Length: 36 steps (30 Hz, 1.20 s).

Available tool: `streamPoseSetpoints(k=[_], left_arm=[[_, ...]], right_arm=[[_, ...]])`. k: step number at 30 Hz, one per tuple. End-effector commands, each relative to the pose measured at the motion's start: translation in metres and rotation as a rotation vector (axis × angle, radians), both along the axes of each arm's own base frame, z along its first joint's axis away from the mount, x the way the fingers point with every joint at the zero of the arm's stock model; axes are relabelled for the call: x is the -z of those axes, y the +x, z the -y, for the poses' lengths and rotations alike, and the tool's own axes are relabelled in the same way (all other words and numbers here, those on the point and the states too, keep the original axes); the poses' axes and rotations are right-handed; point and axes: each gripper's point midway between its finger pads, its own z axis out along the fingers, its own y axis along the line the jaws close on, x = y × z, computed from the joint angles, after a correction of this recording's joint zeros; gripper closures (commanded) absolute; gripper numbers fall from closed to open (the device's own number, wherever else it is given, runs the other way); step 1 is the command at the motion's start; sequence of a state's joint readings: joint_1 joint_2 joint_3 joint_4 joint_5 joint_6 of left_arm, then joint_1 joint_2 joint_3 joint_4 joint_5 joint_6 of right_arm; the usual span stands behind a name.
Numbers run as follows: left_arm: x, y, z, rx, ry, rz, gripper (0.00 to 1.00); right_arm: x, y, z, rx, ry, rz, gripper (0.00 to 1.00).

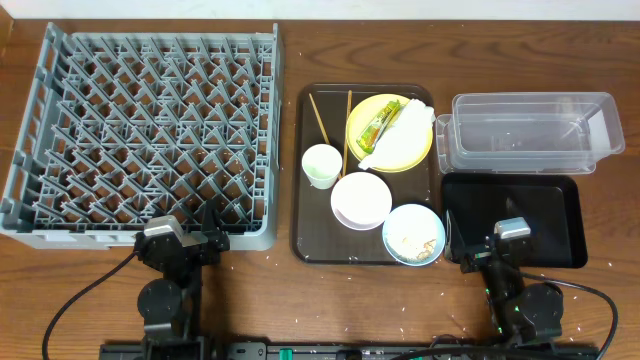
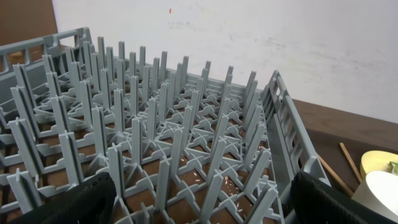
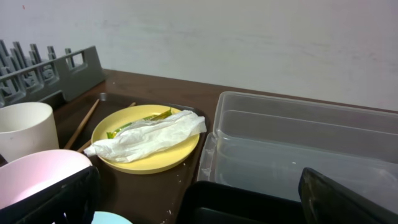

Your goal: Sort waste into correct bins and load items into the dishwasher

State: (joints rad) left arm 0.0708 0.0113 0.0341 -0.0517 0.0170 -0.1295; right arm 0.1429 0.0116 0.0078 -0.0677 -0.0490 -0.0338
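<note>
On the brown tray (image 1: 315, 228): one plate (image 1: 372, 105), one cup (image 1: 321, 165), two bowls (image 1: 361, 200), two chopsticks (image 1: 319, 120); right of it, two bins (image 1: 530, 132). Spread wide: left fingers (image 2: 81, 200), right fingers (image 3: 53, 200).

On the dark brown tray (image 1: 312, 225) sit a yellow plate (image 1: 416, 150) under a green-and-yellow wrapper (image 1: 377, 126) and white napkin (image 1: 400, 132), a white cup (image 1: 322, 165), a pink bowl (image 1: 361, 199), a light blue bowl (image 1: 394, 228) flecked with pale crumbs (image 1: 415, 242), and tan chopsticks (image 1: 320, 118). Left of it is a grey rack (image 1: 268, 140) with a grid pattern of pegs; right of it are a clear tub (image 1: 460, 132) and a black tray (image 1: 545, 215).
</note>
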Motion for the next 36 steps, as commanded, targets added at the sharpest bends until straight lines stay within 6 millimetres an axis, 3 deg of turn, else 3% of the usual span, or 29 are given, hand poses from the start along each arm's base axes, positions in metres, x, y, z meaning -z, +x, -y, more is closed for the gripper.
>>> streamPoseSetpoints(k=[1,12,19,26,31,36], left_arm=[[0.018,0.0,-0.002,-0.008,0.011,-0.045,0.1],[0.018,0.0,-0.002,-0.008,0.011,-0.045,0.09],[0.018,0.0,-0.002,-0.008,0.011,-0.045,0.09],[0.018,0.0,-0.002,-0.008,0.011,-0.045,0.1],[0.018,0.0,-0.002,-0.008,0.011,-0.045,0.1],[0.018,0.0,-0.002,-0.008,0.011,-0.045,0.1]], right_arm=[[0.001,-0.001,-0.003,-0.013,0.002,-0.001,0.01],[-0.004,0.0,-0.003,-0.015,0.006,0.019,0.01],[-0.046,-0.008,-0.021,-0.125,0.025,0.152,0.01],[-0.094,-0.009,-0.029,-0.175,0.022,0.13,0.01],[-0.133,0.008,-0.048,-0.27,0.021,0.075,0.01],[-0.164,0.045,-0.074,-0.395,0.033,-0.061,0.01]])
